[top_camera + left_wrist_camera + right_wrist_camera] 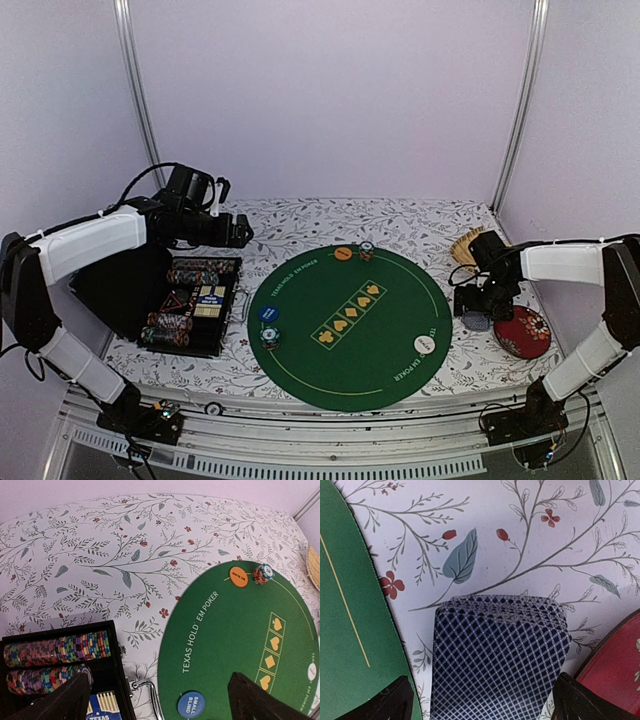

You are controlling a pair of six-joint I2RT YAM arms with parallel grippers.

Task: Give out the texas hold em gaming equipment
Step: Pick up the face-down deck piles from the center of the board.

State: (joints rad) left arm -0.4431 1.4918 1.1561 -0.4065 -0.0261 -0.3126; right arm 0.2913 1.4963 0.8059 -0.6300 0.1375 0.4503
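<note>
Green round felt mat [350,330], lettered TEXAS HOLD' EM POKER, carries an orange button disc [238,576] reading BIG BLIND at 12 o'clock and a blue button disc [191,705] reading SMALL BLIND at 9 o'clock, striped poker chips [263,573] beside each; a white button disc [425,344] lies near 4 o'clock. Dealing seems the step in hand: the right gripper [487,705], jaws spread, empty, hovers over the fanned crosshatch-backed deck of playing cards [500,645] at 3 o'clock. Next: lower, pinch top cards. The left gripper [157,705] hangs spread, empty, above the black chip case [119,680]

Matt green felt mat [350,605] left of the right fingers [390,702], smooth paper cards [495,660] between them, smooth red dish [615,665] to their right, printed cloth table cover [520,555] beyond.
</note>
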